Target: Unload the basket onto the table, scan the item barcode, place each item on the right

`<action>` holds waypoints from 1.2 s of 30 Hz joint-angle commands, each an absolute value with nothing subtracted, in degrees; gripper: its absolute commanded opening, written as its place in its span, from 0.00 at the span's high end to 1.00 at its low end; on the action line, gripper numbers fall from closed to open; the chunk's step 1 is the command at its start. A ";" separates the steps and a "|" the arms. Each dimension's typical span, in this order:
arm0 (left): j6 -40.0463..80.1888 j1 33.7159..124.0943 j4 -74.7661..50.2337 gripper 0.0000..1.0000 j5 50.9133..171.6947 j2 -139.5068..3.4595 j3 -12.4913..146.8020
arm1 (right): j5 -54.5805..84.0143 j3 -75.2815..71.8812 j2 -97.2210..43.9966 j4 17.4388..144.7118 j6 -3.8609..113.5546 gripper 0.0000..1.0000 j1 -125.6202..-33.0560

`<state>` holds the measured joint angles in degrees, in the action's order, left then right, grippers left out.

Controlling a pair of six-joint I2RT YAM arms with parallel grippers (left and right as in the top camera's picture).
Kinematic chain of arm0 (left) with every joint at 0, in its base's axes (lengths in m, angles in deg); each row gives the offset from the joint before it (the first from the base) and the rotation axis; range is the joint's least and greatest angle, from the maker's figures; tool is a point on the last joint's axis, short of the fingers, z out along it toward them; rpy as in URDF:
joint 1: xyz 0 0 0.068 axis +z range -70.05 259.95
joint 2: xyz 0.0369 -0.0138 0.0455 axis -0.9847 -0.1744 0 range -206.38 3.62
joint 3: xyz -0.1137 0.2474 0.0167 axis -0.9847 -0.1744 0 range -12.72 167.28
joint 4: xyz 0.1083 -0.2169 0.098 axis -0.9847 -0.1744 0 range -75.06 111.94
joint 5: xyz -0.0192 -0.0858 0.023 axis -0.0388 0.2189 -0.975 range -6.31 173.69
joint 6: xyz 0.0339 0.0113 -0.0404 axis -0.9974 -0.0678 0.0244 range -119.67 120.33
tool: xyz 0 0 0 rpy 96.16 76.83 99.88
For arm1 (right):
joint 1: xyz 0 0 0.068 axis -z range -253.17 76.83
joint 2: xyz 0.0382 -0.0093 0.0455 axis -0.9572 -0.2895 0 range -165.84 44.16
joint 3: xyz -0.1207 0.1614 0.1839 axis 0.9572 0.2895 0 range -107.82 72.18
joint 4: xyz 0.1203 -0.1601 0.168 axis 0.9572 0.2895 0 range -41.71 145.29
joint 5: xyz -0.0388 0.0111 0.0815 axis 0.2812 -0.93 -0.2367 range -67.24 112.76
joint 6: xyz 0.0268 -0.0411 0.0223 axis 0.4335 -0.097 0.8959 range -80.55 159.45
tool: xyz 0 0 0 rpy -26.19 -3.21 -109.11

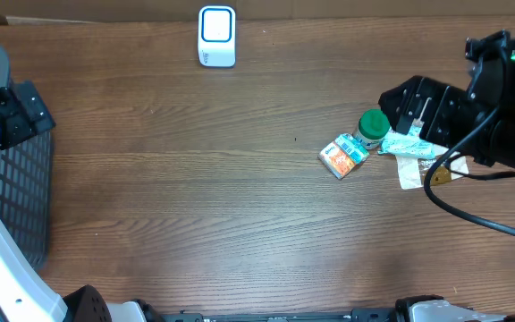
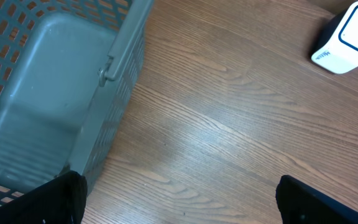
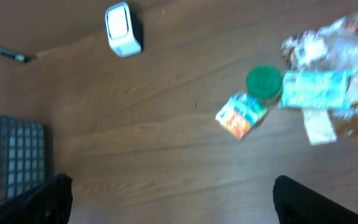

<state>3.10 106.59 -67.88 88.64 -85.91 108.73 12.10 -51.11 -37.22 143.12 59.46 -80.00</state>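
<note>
Several small goods are lying bunched at the right side of the wood-grain table (image 1: 195,206). Nearest the middle of them, a small packet (image 1: 342,157), flat, rectangular and printed in orange and teal, is lying with its long axis running diagonally from lower left to upper right in the overhead view. A jar (image 1: 373,125) with a round green lid is standing just beside it, next to a teal pouch (image 1: 411,145) and crinkled clear wrappers (image 1: 423,168). At the far edge, well apart, a rounded white scanner (image 1: 217,36) is standing. A grey plastic mesh basket (image 2: 36,93) is sitting at the left. Both the left gripper (image 2: 179,208) and the right gripper (image 3: 166,205) are gaping wide, gripping nothing.
</note>
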 commanded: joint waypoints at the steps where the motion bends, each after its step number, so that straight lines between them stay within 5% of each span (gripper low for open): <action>1: 2.20 106.54 -67.82 0.01 89.25 -86.11 109.30 | 17.92 -49.77 -36.15 137.11 58.87 0.00 -80.29; 8: 2.20 106.54 -67.82 0.00 89.23 -86.11 109.30 | 22.71 -36.68 -28.68 113.33 58.87 0.00 -80.18; 16: 2.20 106.54 -67.82 0.00 89.25 -86.11 109.30 | 24.00 -2.69 -9.95 82.68 59.15 0.00 -80.18; 36: 2.20 106.54 -67.82 0.01 89.25 -86.11 109.30 | 24.15 51.86 25.61 49.96 63.70 0.00 -73.91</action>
